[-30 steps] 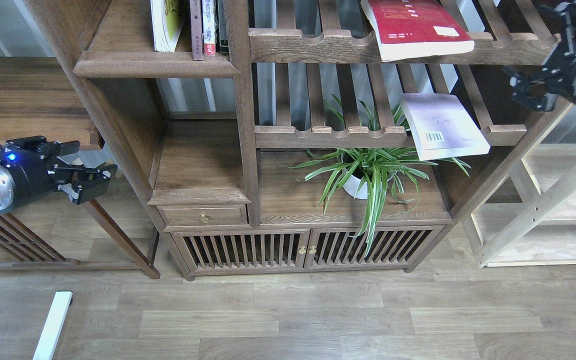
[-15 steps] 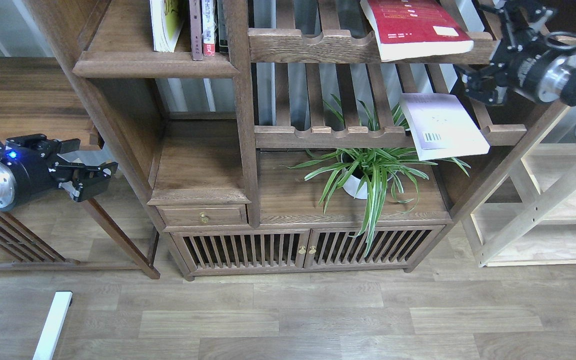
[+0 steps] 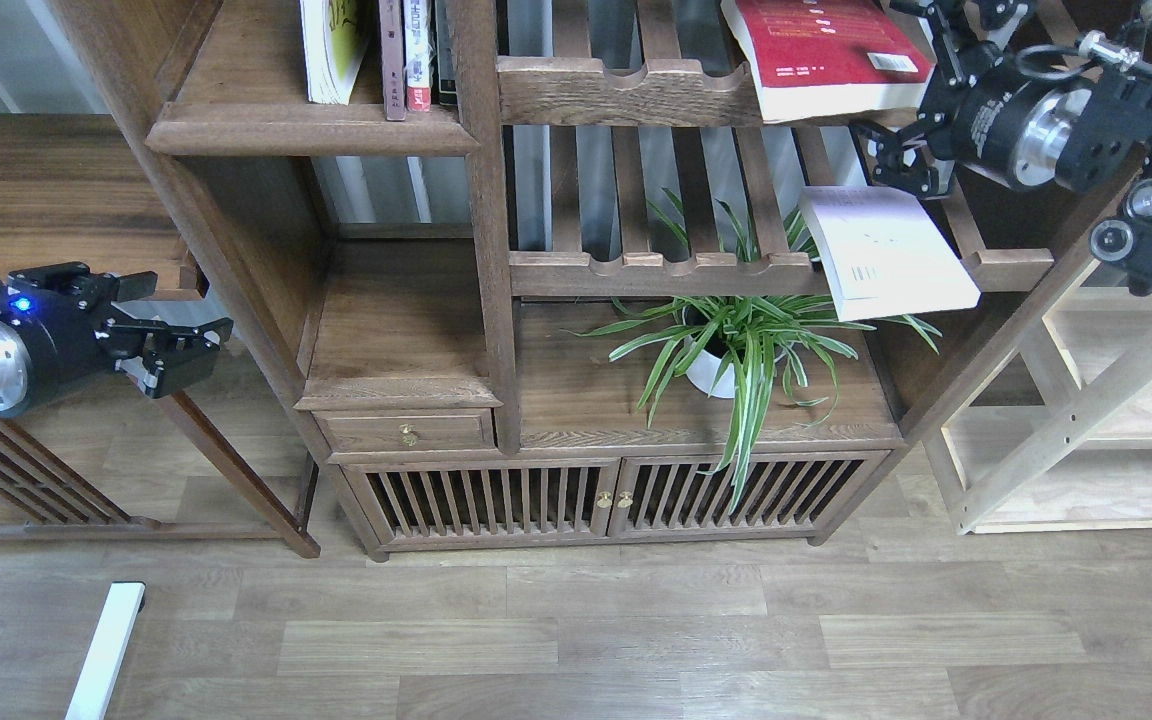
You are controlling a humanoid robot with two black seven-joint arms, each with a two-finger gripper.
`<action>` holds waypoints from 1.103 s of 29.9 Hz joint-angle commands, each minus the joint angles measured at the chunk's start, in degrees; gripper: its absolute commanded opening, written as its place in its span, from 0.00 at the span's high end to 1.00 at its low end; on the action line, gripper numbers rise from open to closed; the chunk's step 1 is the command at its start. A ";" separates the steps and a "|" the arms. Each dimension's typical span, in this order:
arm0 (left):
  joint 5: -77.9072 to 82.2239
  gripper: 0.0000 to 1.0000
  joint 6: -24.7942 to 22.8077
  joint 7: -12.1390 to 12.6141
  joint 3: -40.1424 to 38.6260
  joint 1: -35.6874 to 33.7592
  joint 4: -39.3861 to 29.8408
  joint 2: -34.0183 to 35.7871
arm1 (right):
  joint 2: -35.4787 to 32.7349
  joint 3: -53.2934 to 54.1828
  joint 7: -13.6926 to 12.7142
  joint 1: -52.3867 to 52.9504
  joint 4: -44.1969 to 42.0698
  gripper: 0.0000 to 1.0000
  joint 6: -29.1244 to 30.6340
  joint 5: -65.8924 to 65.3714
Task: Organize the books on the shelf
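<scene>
Books: yellow-green book (image 3: 331, 50) upright on shelf (image 3: 306, 125); red book (image 3: 821, 55), lavender book (image 3: 886, 250) on slatted racks. My right gripper (image 3: 896, 165) beside lavender, fingers spread, empty; left gripper (image 3: 176, 350) released.

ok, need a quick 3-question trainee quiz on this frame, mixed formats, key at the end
1. True or false: the lavender-white book lies flat on a slatted rack, overhanging its front rail.
2. Multiple choice: the right gripper is nearest to A) the potted plant B) the lavender-white book C) the drawer.
3. Fill in: the yellow-green book stands upright on the ____ shelf, beside thin upright books.

Key: 1 true; 2 B; 3 solid dark-brown. Extra note: the left gripper hangs low at the left, holding nothing, and the red book lies on the upper rack.
</scene>
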 commanded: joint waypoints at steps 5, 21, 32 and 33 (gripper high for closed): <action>0.00 0.16 0.00 0.10 -0.50 -0.08 0.00 0.61 | 0.60 0.09 2.00 0.54 -1.10 0.39 3.09 -0.09; 0.00 0.16 0.08 0.10 -1.02 -0.08 0.44 1.05 | -0.81 2.81 4.72 0.37 -2.51 0.97 11.88 2.54; 0.00 0.16 0.70 -0.25 -1.11 0.10 1.14 1.05 | -7.84 8.52 5.60 -0.34 -1.37 0.99 14.61 10.63; -0.08 0.16 0.70 -0.34 -1.11 0.10 1.23 1.05 | -8.89 8.70 5.60 -0.34 -0.93 0.99 15.04 11.16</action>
